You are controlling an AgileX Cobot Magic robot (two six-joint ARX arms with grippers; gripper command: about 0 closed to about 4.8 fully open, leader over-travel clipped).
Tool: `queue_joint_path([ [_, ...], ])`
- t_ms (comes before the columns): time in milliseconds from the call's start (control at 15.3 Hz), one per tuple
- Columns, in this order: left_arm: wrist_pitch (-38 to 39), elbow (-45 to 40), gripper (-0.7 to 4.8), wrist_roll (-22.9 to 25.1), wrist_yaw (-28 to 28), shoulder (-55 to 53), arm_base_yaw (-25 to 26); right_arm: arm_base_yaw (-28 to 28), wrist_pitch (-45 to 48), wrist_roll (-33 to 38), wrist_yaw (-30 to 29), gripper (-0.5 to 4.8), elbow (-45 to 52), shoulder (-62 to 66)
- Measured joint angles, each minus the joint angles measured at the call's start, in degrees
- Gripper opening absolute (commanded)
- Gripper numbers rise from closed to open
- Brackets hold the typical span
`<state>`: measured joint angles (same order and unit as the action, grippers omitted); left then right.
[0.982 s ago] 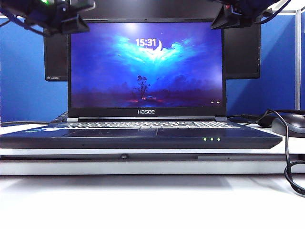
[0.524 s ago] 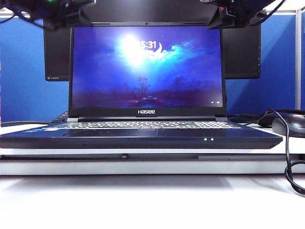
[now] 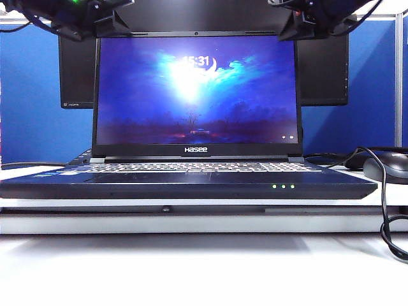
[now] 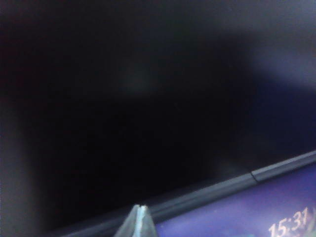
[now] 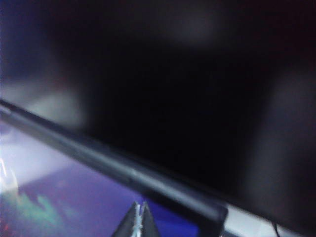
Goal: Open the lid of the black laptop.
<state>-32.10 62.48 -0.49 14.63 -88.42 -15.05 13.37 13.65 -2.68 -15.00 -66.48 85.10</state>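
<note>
left gripper [image 4: 139,221]: only its pale tips show, pressed together into one point, just over the lid's top edge
lid [image 4: 207,195]: its thin dark top edge runs as a slanted band; a seam breaks the band partway along
screen [image 4: 256,217]: lit blue-violet on the gripper's side of the lid edge, white digits "15:31" at its corner
beyond the lid edge: blurred darkness, nothing can be made out
</note>
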Motion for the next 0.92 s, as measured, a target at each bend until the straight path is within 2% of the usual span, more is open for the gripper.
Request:
queue_joint_path([
  [262,7.82,-0.22,-0.01,0.28,5.55,4.79,-0.13,0.15,-5.84,0.02,-1.09,-0.05,0.02,-3.04],
  [458,12.83,-0.2,-0.02,0.33,7.06,12.2,-0.09,0.94,-10.99,0.02,-2.69,-0.05,0.11,-7.26],
  [589,18.78,-0.24,-0.02,0.57,7.34,17.44,-0.17,2.12,-15.89,0.13,-2.99,-0.05,0.31,-10.91],
  [917,31.89,-0.24,-0.04,0.9,7.28,34.05,-0.17,5.86,-26.25,0.72,-0.63,-0.05,0.46,-27.34],
])
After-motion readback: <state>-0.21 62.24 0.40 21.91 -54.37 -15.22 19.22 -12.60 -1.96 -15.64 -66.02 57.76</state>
